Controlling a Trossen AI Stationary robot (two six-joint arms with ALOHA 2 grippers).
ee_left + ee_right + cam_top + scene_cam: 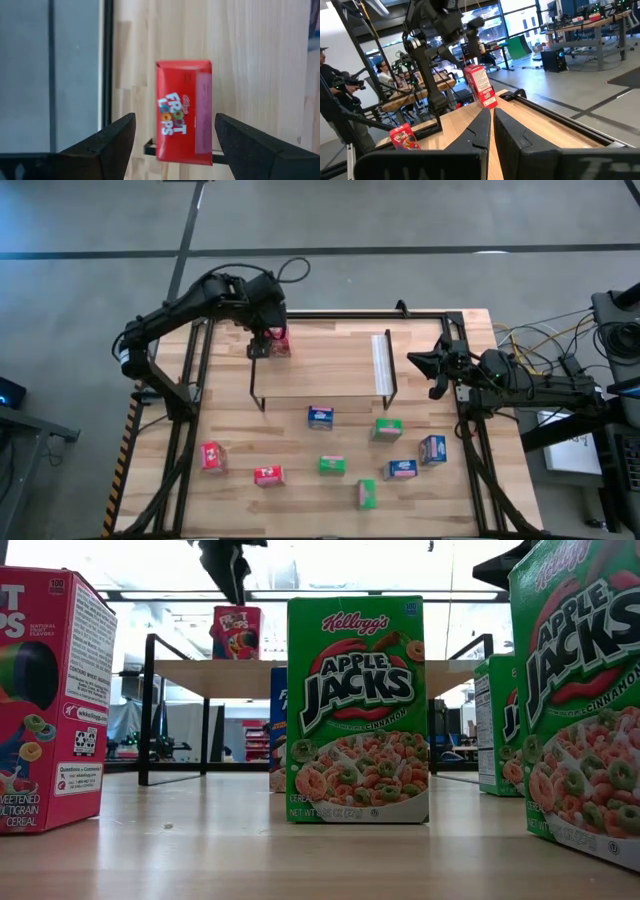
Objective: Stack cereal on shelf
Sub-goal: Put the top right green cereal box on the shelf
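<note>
— Left gripper (262, 343): where, and how do the fingers stand?
— Over the far left corner of the shelf (330, 392), fingers (112, 142) spread apart. A red cereal box (184, 111) sits upright between them, a gap on each side, nothing clamped.
— That box rests on what?
— The shelf's wood top, near the black wire edge. Low view shows it standing there under the gripper.
— Other boxes?
— Eight on the table (300, 500) in front of the shelf: two red at the left (212, 456), a blue one (320, 416) just before the shelf, green ones around the middle (331, 465), two more blue to the right (432, 449).
— Right gripper (418, 362)?
— Waiting past the shelf's right end by the white strip (381, 362), fingers pressed together, holding nothing.
— Surface, room?
— Light wood planks inside a black frame; grey floor beyond. Workbenches and people (384, 74) in the background.
— Left arm's pose?
— Reaching in from the table's left edge, bent at the elbow, wrist pointing down at the shelf.
</note>
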